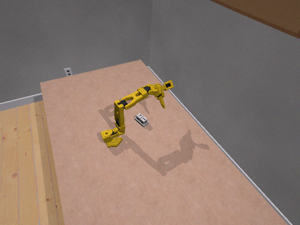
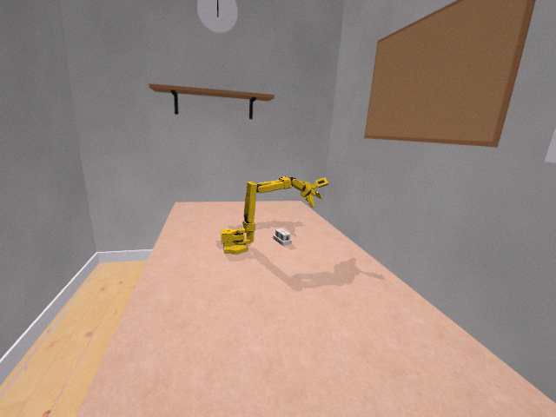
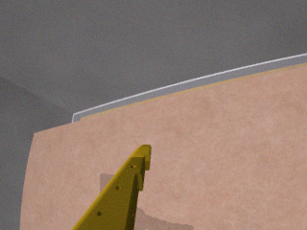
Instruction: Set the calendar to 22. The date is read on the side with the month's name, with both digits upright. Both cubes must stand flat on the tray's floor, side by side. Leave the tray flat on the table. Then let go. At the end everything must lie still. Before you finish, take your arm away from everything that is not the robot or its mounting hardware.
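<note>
The small white tray [image 1: 138,121] [image 2: 281,241] sits on the table to the right of the arm's base. Two white cubes stand side by side in it: a left cube [image 1: 139,115] and a right cube [image 1: 144,119]. In the top view their tops bear dark marks, like a 7 and a 1. The digits on their sides and the month's name are too small to read. My gripper [image 2: 316,201] is open and empty, high above the table and beyond the tray. In the wrist view only one jaw shows; the tray and cubes are out of that view.
The yellow arm's base [image 1: 106,134] [image 2: 232,236] stands left of the tray, with the arm's links raised and stretched out to the right. The grey wall [image 1: 230,84] runs along the table's far right edge. Shadows of the arm fall around the tray.
</note>
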Motion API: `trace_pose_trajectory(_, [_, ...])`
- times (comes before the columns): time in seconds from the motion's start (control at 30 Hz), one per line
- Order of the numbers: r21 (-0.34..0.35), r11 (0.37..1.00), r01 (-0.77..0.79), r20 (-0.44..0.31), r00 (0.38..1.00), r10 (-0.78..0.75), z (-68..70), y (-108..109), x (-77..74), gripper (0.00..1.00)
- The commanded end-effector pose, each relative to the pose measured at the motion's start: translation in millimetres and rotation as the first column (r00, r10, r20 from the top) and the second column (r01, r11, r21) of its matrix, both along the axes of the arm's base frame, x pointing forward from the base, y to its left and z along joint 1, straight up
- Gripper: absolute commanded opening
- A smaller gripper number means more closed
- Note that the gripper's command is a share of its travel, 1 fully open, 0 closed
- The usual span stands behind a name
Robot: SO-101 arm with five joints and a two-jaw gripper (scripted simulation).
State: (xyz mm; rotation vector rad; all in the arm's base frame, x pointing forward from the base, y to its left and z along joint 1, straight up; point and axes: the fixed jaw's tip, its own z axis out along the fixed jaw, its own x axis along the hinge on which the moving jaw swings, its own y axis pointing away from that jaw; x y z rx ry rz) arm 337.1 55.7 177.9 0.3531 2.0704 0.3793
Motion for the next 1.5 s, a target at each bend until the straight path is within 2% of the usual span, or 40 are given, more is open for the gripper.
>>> trace_pose_trajectory(0.0, [0.002,1.0,0.0,0.005,1.0,0.0,1.8,0,-0.5,1.0])
trace_pose_trajectory(0.53, [0.002,1.0,0.0,0.005,1.0,0.0,1.8,0,-0.5,1.0])
trace_pose_trajectory(0.57, [-0.001,1.0,0.0,-0.011,1.0,0.0,-3.0,0,0.0,1.0])
trace_pose_trajectory(0.7, [0.002,1.0,0.0,0.007,1.0,0.0,2.5,0,-1.0,0.98])
trace_pose_trajectory(0.83, [0.011,1.0,0.0,0.07,0.998,0.0,22.1,-1,-5.5,0.89])
trace_pose_trajectory(1.03, [0.035,0.999,-0.004,0.234,0.972,-0.004,72.2,-3,-23.2,0.67])
trace_pose_trajectory(1.1, [0.035,0.999,-0.004,0.234,0.972,-0.004,72.2,-3,-23.2,0.67])
trace_pose_trajectory(1.3, [0.058,0.998,-0.012,0.392,0.92,-0.012,118.6,-7,-49.0,0.46])
trace_pose_trajectory(1.47, [0.067,0.998,-0.016,0.457,0.889,-0.016,137.0,-9,-62.3,0.36])
